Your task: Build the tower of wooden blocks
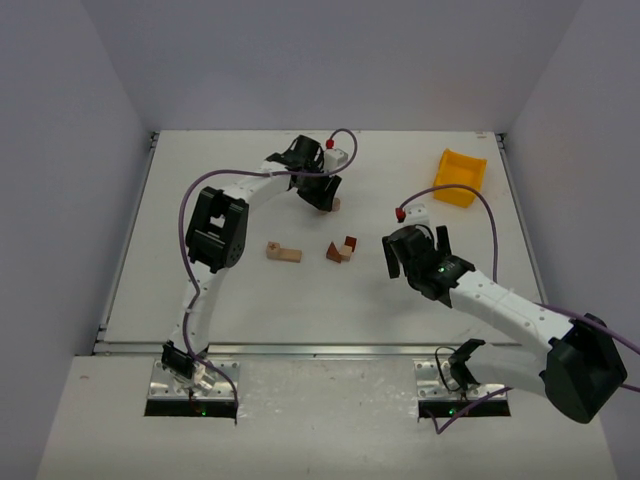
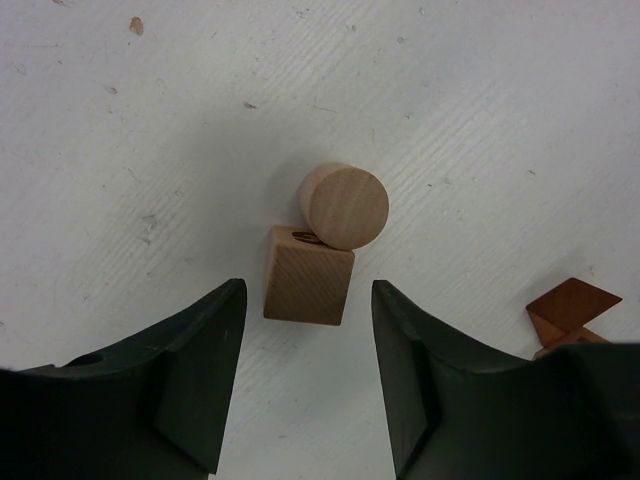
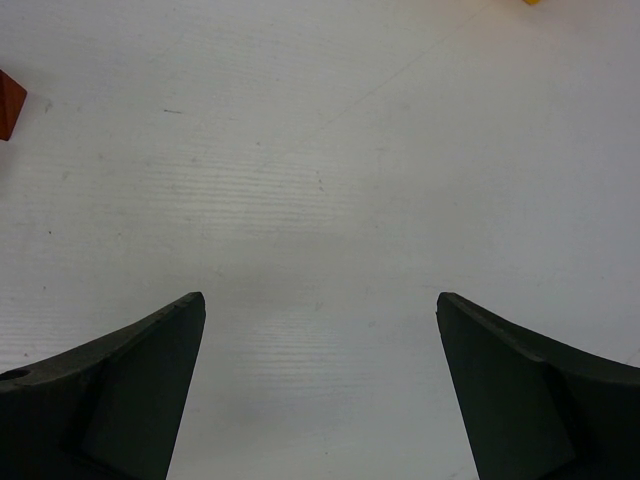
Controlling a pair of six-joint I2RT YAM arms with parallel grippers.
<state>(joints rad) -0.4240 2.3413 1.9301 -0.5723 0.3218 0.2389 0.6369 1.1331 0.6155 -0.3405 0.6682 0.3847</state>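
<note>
Yellow bin [image 1: 459, 176] at far right, well apart from wooden blocks [image 1: 283, 252]

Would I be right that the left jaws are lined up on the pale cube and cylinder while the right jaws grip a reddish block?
Not quite: the right wrist view shows the right jaws wide open over bare table, holding nothing. The left jaws are indeed lined up on the pale cube and cylinder.

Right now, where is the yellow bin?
In the top view, the yellow bin sits at the far right of the table, just beyond the right pincer.
</note>
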